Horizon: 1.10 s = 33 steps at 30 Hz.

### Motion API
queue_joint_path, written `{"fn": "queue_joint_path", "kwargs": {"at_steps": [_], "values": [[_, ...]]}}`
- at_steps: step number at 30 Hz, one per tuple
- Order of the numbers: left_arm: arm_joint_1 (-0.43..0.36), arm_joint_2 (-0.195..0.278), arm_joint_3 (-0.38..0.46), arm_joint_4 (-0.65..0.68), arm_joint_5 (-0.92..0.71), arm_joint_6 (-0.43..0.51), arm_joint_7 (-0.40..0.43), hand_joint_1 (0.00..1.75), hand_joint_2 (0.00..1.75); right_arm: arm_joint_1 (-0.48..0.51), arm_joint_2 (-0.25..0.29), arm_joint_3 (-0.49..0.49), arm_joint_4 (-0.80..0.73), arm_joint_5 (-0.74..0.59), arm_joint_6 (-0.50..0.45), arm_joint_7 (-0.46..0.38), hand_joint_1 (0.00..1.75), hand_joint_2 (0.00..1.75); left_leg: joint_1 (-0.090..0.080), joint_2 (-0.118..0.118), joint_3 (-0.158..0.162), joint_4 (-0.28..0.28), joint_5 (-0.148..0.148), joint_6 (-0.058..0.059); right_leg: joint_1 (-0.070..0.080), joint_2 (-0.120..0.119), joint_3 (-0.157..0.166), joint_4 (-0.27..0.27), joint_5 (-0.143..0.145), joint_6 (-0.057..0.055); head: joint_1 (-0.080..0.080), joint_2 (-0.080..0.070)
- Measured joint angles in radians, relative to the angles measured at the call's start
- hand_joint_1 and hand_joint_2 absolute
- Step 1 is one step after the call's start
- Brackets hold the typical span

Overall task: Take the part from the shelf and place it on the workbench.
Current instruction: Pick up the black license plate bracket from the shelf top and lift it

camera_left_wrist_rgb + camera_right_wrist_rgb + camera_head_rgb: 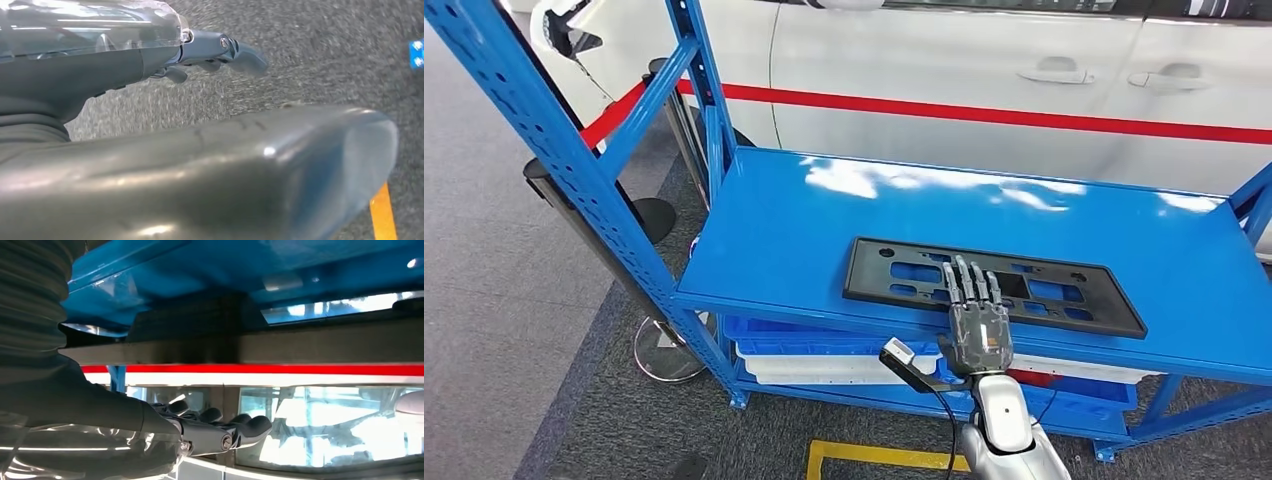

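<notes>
One hand is up at the shelf: the right hand (979, 335) comes in from below on its silver arm (1004, 425), palm down, with its fingers (969, 283) stretched out straight and lying close side by side over the near edge of the part (994, 285). That part is a long flat black plate with a bunch of cutouts, lying flat on the top blue shelf (824, 215), near the front edge and angled slightly. The fingertips reach over the plate's near rim to about its middle band, so the part is under and ahead of the fingers, not wrapped by them; can't really tell if they're actually pressing on it or just above it. From the right wrist view the fingers (220, 427) look gently curled with nothing between them and the thumb. Just below the shelf edge, beside the wrist, there's a dark cable with a small white tag (898, 351). On the lower level sit white trays (824, 365) and blue bins (814, 330). Left hand (220, 52) hangs over speckled grey floor (325, 60), fingers loosely bent, holding nothing. A yellow floor line (874, 457) runs in front of the shelf. Further back there's a stanchion base (664, 350) by the left post, and behind everything a white car (984, 60) with a red barrier belt in front of it.
</notes>
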Motion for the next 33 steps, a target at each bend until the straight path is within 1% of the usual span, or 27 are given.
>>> {"fn": "queue_joint_path", "kwargs": {"at_steps": [1, 2, 4, 5, 6, 7, 9, 11, 12, 14, 15, 16, 17, 18, 19, 20, 21, 22, 23, 25, 26, 27, 28, 30, 31, 32, 33], "values": [[0.000, 0.000, 0.000, 0.000, 0.000, -0.001, 0.001, 0.00, 0.00, 0.005, 0.000, -0.002, -0.001, -0.001, 0.000, -0.005, 0.00, 1.75, 0.001, 0.001, 0.006, 0.000, -0.005, -0.001, -0.004, 0.000, -0.023, 0.019, 0.007, 0.003, 0.000, 0.000], [0.001, 0.000, -0.001, 0.000, 0.000, -0.002, 0.001, 0.00, 0.00, 0.011, 0.000, -0.004, -0.003, -0.004, 0.000, -0.011, 0.00, 1.75, 0.002, 0.001, 0.013, 0.000, -0.011, -0.003, -0.007, -0.001, -0.026, -0.001, 0.035, 0.006, 0.000, 0.000], [0.004, -0.001, -0.002, 0.000, -0.001, -0.004, 0.002, 0.00, 0.00, 0.021, -0.001, -0.006, -0.008, -0.013, 0.000, -0.025, 0.00, 1.75, 0.004, 0.000, 0.030, 0.001, -0.024, -0.010, -0.013, -0.001, 0.018, -0.133, 0.128, 0.007, 0.000, 0.000], [0.004, -0.001, -0.003, 0.000, -0.001, -0.005, 0.002, 0.00, 0.00, 0.025, -0.001, -0.007, -0.011, -0.020, 0.000, -0.034, 0.00, 1.75, 0.004, 0.000, 0.036, 0.002, -0.029, -0.016, -0.012, -0.001, 0.042, -0.196, 0.154, 0.003, 0.000, 0.000], [0.002, -0.001, -0.004, 0.000, -0.002, -0.006, 0.002, 0.00, 0.00, 0.027, -0.001, -0.007, -0.013, -0.030, 0.000, -0.045, 0.00, 1.75, 0.004, 0.000, 0.039, 0.002, -0.033, -0.022, -0.010, -0.001, 0.058, -0.239, 0.165, -0.003, 0.000, 0.000], [0.000, -0.001, -0.006, 0.000, -0.002, -0.006, 0.001, 0.00, 0.00, 0.030, -0.001, -0.008, -0.017, -0.042, 0.000, -0.061, 0.00, 1.75, 0.003, 0.001, 0.041, 0.002, -0.036, -0.029, -0.007, -0.001, 0.064, -0.257, 0.167, -0.011, 0.000, 0.000], [-0.003, -0.001, -0.007, 0.000, -0.004, -0.006, -0.002, 0.00, 0.00, 0.039, 0.000, -0.010, -0.030, -0.078, 0.000, -0.104, 0.00, 1.75, 0.003, 0.001, 0.044, 0.013, -0.031, -0.045, -0.003, -0.001, 0.068, -0.257, 0.165, -0.029, 0.000, 0.000], [-0.002, -0.001, -0.008, 0.000, -0.011, -0.008, -0.004, 0.00, 0.00, 0.050, 0.002, -0.016, -0.046, -0.119, 0.000, -0.152, 0.00, 1.75, 0.005, 0.000, 0.038, 0.045, -0.044, -0.054, -0.005, -0.004, 0.079, -0.262, 0.169, -0.043, -0.001, 0.000], [-0.002, -0.001, -0.008, 0.000, -0.014, -0.010, -0.005, 0.00, 0.00, 0.055, 0.003, -0.021, -0.054, -0.137, 0.000, -0.171, 0.00, 1.75, 0.007, 0.000, 0.022, 0.081, -0.069, -0.056, -0.005, -0.006, 0.082, -0.263, 0.168, -0.049, -0.001, 0.000], [-0.003, -0.001, -0.009, 0.000, -0.016, -0.017, -0.008, 0.00, 0.00, 0.063, 0.007, -0.035, -0.077, -0.185, 0.001, -0.214, 0.00, 1.75, 0.008, 0.000, -0.040, 0.199, -0.139, -0.059, -0.003, -0.009, 0.080, -0.264, 0.167, -0.056, -0.001, 0.000], [-0.002, -0.001, -0.010, 0.000, -0.017, -0.020, -0.009, 0.00, 0.00, 0.066, 0.008, -0.040, -0.089, -0.213, 0.001, -0.230, 0.00, 1.75, 0.008, 0.000, -0.071, 0.253, -0.166, -0.060, 0.000, -0.009, 0.078, -0.263, 0.168, -0.058, -0.001, 0.000], [0.000, -0.001, -0.010, 0.000, -0.017, -0.023, -0.010, 0.00, 0.00, 0.066, 0.009, -0.042, -0.100, -0.243, 0.001, -0.242, 0.00, 1.75, 0.009, 0.000, -0.089, 0.282, -0.174, -0.060, 0.002, -0.008, 0.076, -0.261, 0.168, -0.059, -0.001, 0.000], [0.002, -0.001, -0.011, 0.000, -0.017, -0.025, -0.011, 0.00, 0.00, 0.063, 0.008, -0.043, -0.108, -0.273, 0.001, -0.246, 0.00, 1.75, 0.009, 0.000, -0.088, 0.273, -0.162, -0.059, 0.003, -0.007, 0.075, -0.259, 0.167, -0.059, -0.001, 0.000], [0.003, -0.001, -0.011, 0.000, -0.017, -0.026, -0.012, 0.00, 0.00, 0.058, 0.007, -0.043, -0.116, -0.300, 0.001, -0.247, 0.00, 1.75, 0.009, 0.000, -0.069, 0.228, -0.131, -0.056, 0.004, -0.006, 0.076, -0.256, 0.167, -0.059, -0.001, 0.000], [0.003, -0.001, -0.011, 0.000, -0.017, -0.027, -0.013, 0.00, 0.00, 0.052, 0.005, -0.042, -0.123, -0.323, 0.001, -0.246, 0.00, 1.75, 0.009, 0.001, -0.039, 0.159, -0.092, -0.053, 0.004, -0.006, 0.076, -0.253, 0.165, -0.057, -0.001, 0.000], [0.003, -0.001, -0.011, 0.000, -0.017, -0.027, -0.014, 0.00, 0.00, 0.047, 0.003, -0.042, -0.129, -0.341, 0.002, -0.246, 0.00, 1.75, 0.006, 0.002, -0.014, 0.097, -0.067, -0.050, 0.005, -0.006, 0.076, -0.249, 0.165, -0.054, -0.001, 0.000], [0.001, -0.001, -0.011, 0.000, -0.017, -0.027, -0.015, 0.00, 0.00, 0.043, 0.001, -0.041, -0.134, -0.353, 0.003, -0.245, 0.00, 1.75, 0.004, 0.003, 0.003, 0.053, -0.057, -0.046, 0.006, -0.006, 0.074, -0.246, 0.165, -0.050, -0.001, 0.000], [0.001, -0.001, -0.011, 0.000, -0.016, -0.027, -0.015, 0.00, 0.00, 0.041, -0.001, -0.039, -0.139, -0.363, 0.004, -0.245, 0.00, 1.75, 0.001, 0.003, 0.009, 0.031, -0.051, -0.041, 0.006, -0.006, 0.073, -0.245, 0.165, -0.045, -0.001, 0.000], [0.002, -0.001, -0.010, 0.000, -0.016, -0.027, -0.016, 0.00, 0.00, 0.039, -0.002, -0.036, -0.142, -0.370, 0.006, -0.245, 0.00, 1.75, -0.003, 0.003, 0.007, 0.029, -0.053, -0.036, 0.006, -0.006, 0.072, -0.245, 0.166, -0.040, -0.001, 0.000], [0.005, -0.001, -0.010, 0.000, -0.014, -0.027, -0.016, 0.00, 0.00, 0.035, -0.004, -0.030, -0.149, -0.381, 0.008, -0.245, 0.00, 1.75, 0.001, 0.003, 0.012, 0.021, -0.032, -0.023, 0.007, -0.006, 0.072, -0.243, 0.164, -0.027, -0.001, 0.000], [0.005, -0.001, -0.010, 0.000, -0.014, -0.026, -0.016, 0.00, 0.00, 0.031, -0.005, -0.027, -0.153, -0.385, 0.009, -0.245, 0.00, 1.75, 0.003, 0.003, 0.015, 0.016, -0.027, -0.018, 0.006, -0.006, 0.068, -0.231, 0.155, -0.023, -0.001, 0.000], [0.004, -0.001, -0.010, 0.000, -0.013, -0.026, -0.016, 0.00, 0.00, 0.027, -0.006, -0.024, -0.156, -0.388, 0.010, -0.245, 0.00, 1.75, 0.007, 0.004, 0.019, 0.011, -0.022, -0.013, 0.005, -0.006, 0.053, -0.201, 0.135, -0.018, -0.001, 0.000], [0.002, -0.001, -0.010, 0.000, -0.013, -0.026, -0.016, 0.00, 0.00, 0.023, -0.007, -0.023, -0.158, -0.390, 0.010, -0.245, 0.00, 1.75, 0.007, 0.005, 0.020, 0.009, -0.021, -0.010, 0.003, -0.005, 0.029, -0.151, 0.107, -0.014, -0.001, 0.000], [0.001, -0.001, -0.010, 0.000, -0.013, -0.026, -0.017, 0.00, 0.00, 0.020, -0.008, -0.019, -0.159, -0.392, 0.013, -0.245, 0.00, 1.75, 0.007, 0.004, 0.020, 0.009, -0.022, -0.008, 0.000, -0.006, -0.038, -0.022, 0.054, -0.008, -0.001, 0.000], [0.002, -0.001, -0.009, 0.000, -0.013, -0.026, -0.016, 0.00, 0.00, 0.020, -0.009, -0.017, -0.159, -0.393, 0.015, -0.245, 0.00, 1.75, 0.007, 0.003, 0.021, 0.009, -0.025, -0.008, -0.001, -0.006, -0.061, 0.018, 0.048, -0.006, 0.000, 0.000], [0.003, -0.001, -0.009, 0.000, -0.012, -0.026, -0.016, 0.00, 0.00, 0.020, -0.010, -0.013, -0.159, -0.393, 0.017, -0.245, 0.00, 1.75, 0.007, 0.001, 0.023, 0.010, -0.028, -0.009, -0.003, -0.006, -0.067, 0.022, 0.061, -0.006, -0.001, 0.000], [0.003, -0.002, -0.008, 0.000, -0.012, -0.026, -0.017, 0.00, 0.00, 0.018, -0.011, -0.010, -0.159, -0.394, 0.019, -0.245, 0.00, 1.75, 0.007, -0.001, 0.028, 0.010, -0.032, -0.011, -0.004, -0.006, -0.053, -0.014, 0.092, -0.006, -0.001, 0.000]]}}
